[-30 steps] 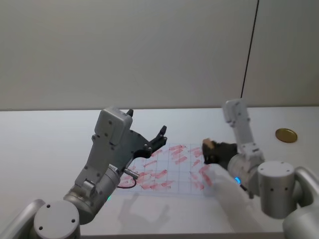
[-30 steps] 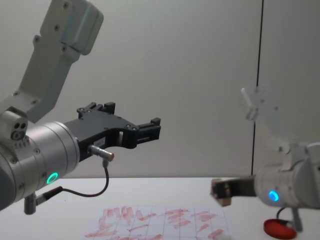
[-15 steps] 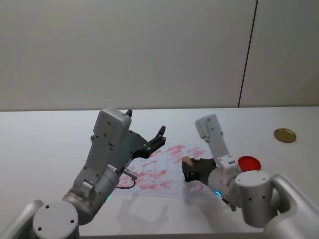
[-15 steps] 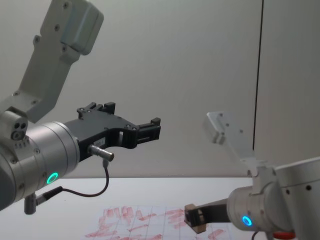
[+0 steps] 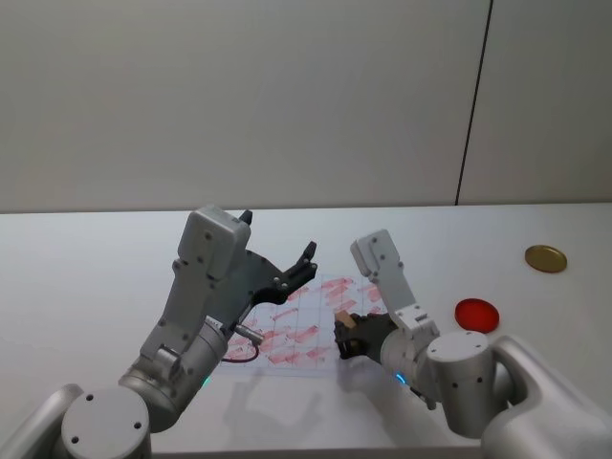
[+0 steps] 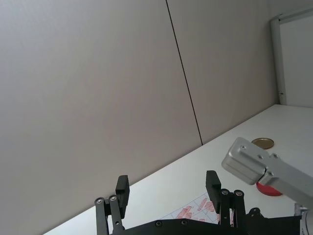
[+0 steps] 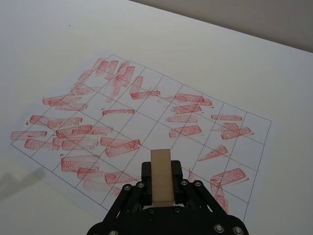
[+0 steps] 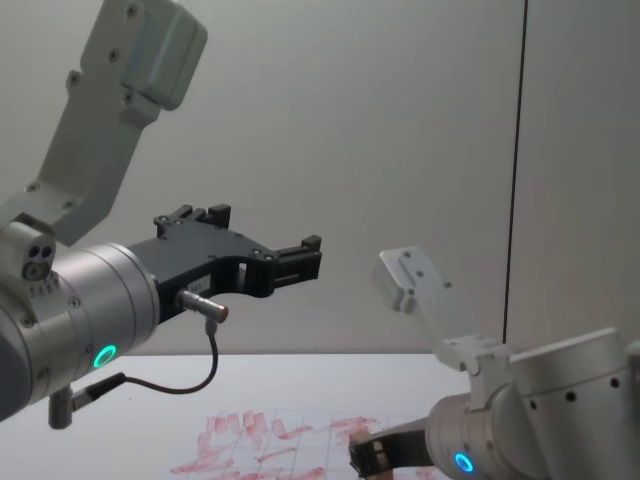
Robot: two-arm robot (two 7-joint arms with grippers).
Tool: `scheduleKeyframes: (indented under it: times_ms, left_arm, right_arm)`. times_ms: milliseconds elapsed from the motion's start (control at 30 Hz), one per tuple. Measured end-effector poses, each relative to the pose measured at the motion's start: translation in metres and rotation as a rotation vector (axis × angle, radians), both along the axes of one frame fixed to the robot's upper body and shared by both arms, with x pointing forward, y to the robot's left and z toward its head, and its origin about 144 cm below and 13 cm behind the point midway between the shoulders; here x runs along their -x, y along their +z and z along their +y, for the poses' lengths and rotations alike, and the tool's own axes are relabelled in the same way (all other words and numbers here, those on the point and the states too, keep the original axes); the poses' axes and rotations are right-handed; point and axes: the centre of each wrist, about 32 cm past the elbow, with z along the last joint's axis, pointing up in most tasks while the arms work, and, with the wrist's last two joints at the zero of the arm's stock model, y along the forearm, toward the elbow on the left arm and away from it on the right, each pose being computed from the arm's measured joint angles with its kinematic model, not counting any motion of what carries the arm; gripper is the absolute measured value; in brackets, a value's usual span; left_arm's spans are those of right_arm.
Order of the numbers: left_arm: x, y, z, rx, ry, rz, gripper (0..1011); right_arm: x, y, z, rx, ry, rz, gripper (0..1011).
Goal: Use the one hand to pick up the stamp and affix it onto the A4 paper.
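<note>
Two grippers, one sheet. The left gripper [image 5: 279, 232] hangs above the left part of the A4 paper [image 7: 146, 110], fingers spread wide and empty. The right gripper [image 7: 161, 172], over the paper's near right part, has its fingers closed on the single stamp [image 5: 342, 316]. One red ink pad [image 5: 476, 314] lies right of the paper, and one gold lid [image 5: 545, 257] lies farther right.

1. You face a plain, pale grey wall [image 5: 239, 96] — matte and evenly lit.
2. A thin dark vertical seam [image 5: 475, 105] divides its panels.
3. Your bench [image 5: 76, 258] is white and runs back to the wall's foot.
4. A white framed panel [image 6: 296, 54] stands at one far end — beside the wall.
</note>
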Motion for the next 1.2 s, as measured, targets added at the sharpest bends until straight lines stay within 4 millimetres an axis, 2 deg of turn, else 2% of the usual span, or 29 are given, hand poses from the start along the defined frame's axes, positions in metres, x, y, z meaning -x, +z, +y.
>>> scheduleKeyframes:
  times_ms: [600,1200]
  left_arm:
    - [0.0,0.0,0.0,0.0,0.0,0.0,993]
    - [0.0,0.0,0.0,0.0,0.0,0.0,993]
  right_arm:
    - [-0.002,-0.017,0.006,0.023,0.017,-0.009,217]
    - [0.001,-0.027,-0.003,-0.028,-0.026,0.021,216]
